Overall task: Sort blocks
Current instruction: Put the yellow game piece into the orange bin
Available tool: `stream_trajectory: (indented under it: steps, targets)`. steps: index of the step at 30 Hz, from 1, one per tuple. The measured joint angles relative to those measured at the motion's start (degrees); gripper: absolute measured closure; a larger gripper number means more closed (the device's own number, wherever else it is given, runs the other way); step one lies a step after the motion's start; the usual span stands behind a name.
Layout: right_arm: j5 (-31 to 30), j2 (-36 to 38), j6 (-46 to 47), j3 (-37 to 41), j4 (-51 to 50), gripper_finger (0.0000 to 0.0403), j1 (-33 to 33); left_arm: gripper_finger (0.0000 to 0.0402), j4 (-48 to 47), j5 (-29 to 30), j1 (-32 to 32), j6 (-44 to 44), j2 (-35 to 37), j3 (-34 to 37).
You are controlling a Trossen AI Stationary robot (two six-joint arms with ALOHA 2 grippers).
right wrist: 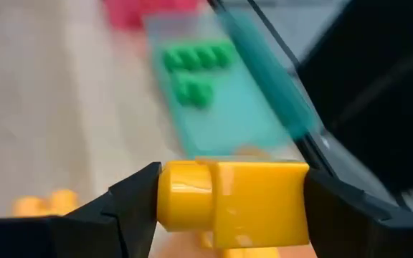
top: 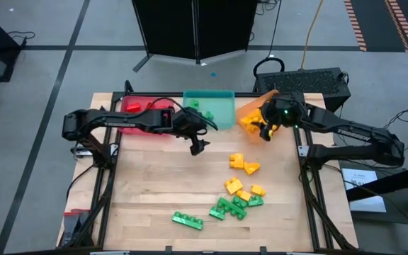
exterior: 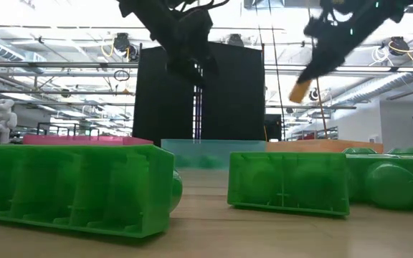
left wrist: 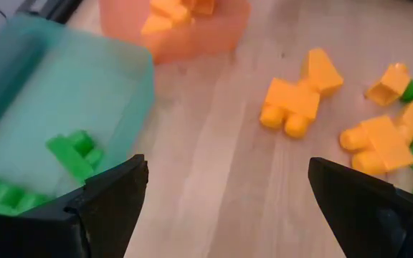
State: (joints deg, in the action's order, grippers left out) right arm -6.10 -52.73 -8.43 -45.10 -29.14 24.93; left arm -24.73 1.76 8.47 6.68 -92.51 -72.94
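My right gripper (top: 266,132) hangs over the orange tray (top: 250,108) at the far right, shut on a yellow block (right wrist: 231,201), which the low view also shows raised high (exterior: 300,91). My left gripper (top: 198,146) stands open over bare wood just in front of the teal tray (top: 218,106), with nothing between its fingers (left wrist: 113,208). Green blocks (left wrist: 74,152) lie in the teal tray and yellow ones (left wrist: 167,14) in the orange tray. On the table, loose yellow blocks (top: 243,165) and green blocks (top: 227,208) rest toward the near right. My right gripper pinches the yellow block between its two fingers, one on each of its opposite ends (right wrist: 171,201). The fingers slant downward from the table's right side. The block is lifted clear, above the orange tray.
A red tray (top: 147,113) with red blocks stands at the far left, beside the teal one. A long green block (top: 188,220) lies near the front edge. Bare wood is free on the table's left half (top: 147,184).
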Motion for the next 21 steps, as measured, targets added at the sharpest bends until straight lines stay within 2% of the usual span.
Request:
stream_trajectory:
  steps: [4, 10, 15, 21]
  targets:
    - [0.0, 0.0, 1.0, 4.5, 1.4, 0.0132, 8.8, 0.0017, 0.6, 0.0, 0.0, 0.3, 2.4, 1.9]
    - [-0.3, -0.7, 9.7, 10.4, 6.3, 0.0132, 21.1, 0.0017, 2.7, 1.3, 0.2, 0.3, 8.0, 3.7]
    - [-0.2, -4.3, 14.0, 12.1, 9.2, 0.013, 25.0, 0.0017, 2.3, 4.8, 0.3, 0.8, 13.3, 7.0]
    - [0.0, -10.7, 16.8, 12.1, 10.5, 0.0076, 26.5, 0.0017, 1.8, 6.1, 0.3, 3.4, 18.5, 10.8]
